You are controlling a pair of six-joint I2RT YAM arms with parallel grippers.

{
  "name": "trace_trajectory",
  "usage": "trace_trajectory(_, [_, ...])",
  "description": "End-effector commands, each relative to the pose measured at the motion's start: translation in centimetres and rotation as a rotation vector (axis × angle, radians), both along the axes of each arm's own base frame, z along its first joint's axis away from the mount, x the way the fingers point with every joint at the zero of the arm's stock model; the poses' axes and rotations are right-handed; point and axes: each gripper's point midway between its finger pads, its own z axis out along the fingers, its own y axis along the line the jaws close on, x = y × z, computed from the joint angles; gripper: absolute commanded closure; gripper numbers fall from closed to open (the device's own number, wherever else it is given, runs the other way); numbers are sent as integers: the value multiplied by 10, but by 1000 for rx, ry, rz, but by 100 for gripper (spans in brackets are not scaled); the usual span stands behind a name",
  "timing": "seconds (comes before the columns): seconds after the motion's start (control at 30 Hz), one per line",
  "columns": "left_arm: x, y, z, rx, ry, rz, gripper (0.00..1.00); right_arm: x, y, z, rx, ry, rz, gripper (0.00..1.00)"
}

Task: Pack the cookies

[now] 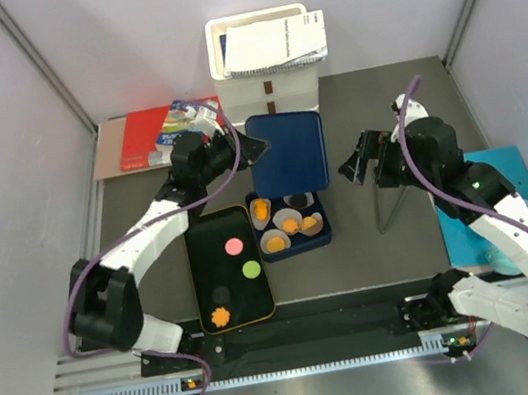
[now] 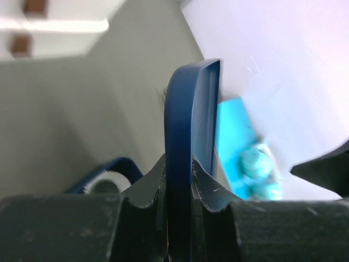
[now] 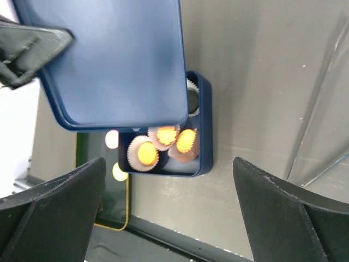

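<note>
Four cookies (image 1: 235, 246) (pink, green, black and orange) lie loose on the black tray (image 1: 195, 270) at lower centre-left of the top view. More orange ones sit in paper cups (image 1: 276, 220) inside the blue tin (image 1: 298, 250) just right of it. The left gripper (image 1: 253, 143) holds the blue lid (image 1: 287, 153) above the tin's upper end, probably to leave the compartments reachable. The right gripper (image 1: 355, 164) hangs at centre-right, spread wide and holding nothing. A booklet (image 1: 274, 44) on the white box (image 1: 265, 81) at top centre carries print too small to read. In the left wrist view the fingers (image 2: 144, 191) pinch the lid's rim edge-on, nearly closed, and the lid rises up the middle of the frame. In the right wrist view the wide-apart fingers (image 3: 49, 207) fill the lower corners. The lid takes the upper left, covering part of the tin, and three orange cookies show below it at centre.
</note>
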Motion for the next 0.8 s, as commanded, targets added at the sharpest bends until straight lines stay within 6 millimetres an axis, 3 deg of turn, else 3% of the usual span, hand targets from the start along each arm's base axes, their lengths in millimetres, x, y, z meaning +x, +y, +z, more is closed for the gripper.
trace_trajectory(0.0, [-8,20,41,327,-245,141,96,-3,12,15,74,-29,36,1])
trace_trajectory(0.03, [-7,33,53,393,-294,237,96,-1,13,16,83,-32,30,1])
trace_trajectory(0.07, [-18,27,57,473,-367,239,97,0,14,17,101,-22,14,1])
trace_trajectory(0.13, [-30,33,67,538,-419,298,97,3,17,23,142,-26,-1,1])
trace_trajectory(0.23, [-46,43,70,631,-481,326,98,0,29,38,220,-50,43,1])
trace_trajectory(0.3, [-51,60,65,750,-522,398,100,0,36,53,291,-92,68,1])
trace_trajectory(0.33, [-66,55,70,775,-572,389,100,-1,39,58,339,-79,56,2])
trace_trajectory(0.37, [-66,68,78,854,-625,475,100,-1,39,63,361,-89,54,3])
trace_trajectory(0.43, [-86,61,68,935,-690,462,100,-6,46,72,405,-94,97,7])
trace_trajectory(0.47, [-89,64,73,997,-742,481,100,-7,48,75,418,-97,114,7])
trace_trajectory(0.5, [-92,70,65,1071,-746,519,100,-7,50,80,433,-104,130,7])
trace_trajectory(0.53, [-101,61,59,1115,-779,501,100,-8,57,78,440,-83,159,7])
trace_trajectory(0.6, [-107,65,58,1215,-836,552,100,-8,64,80,446,-74,200,6])
trace_trajectory(0.63, [-113,54,51,1252,-868,533,100,-8,68,76,444,-57,219,6])
trace_trajectory(0.77, [-123,50,44,1430,-988,573,100,4,77,52,402,28,229,7])
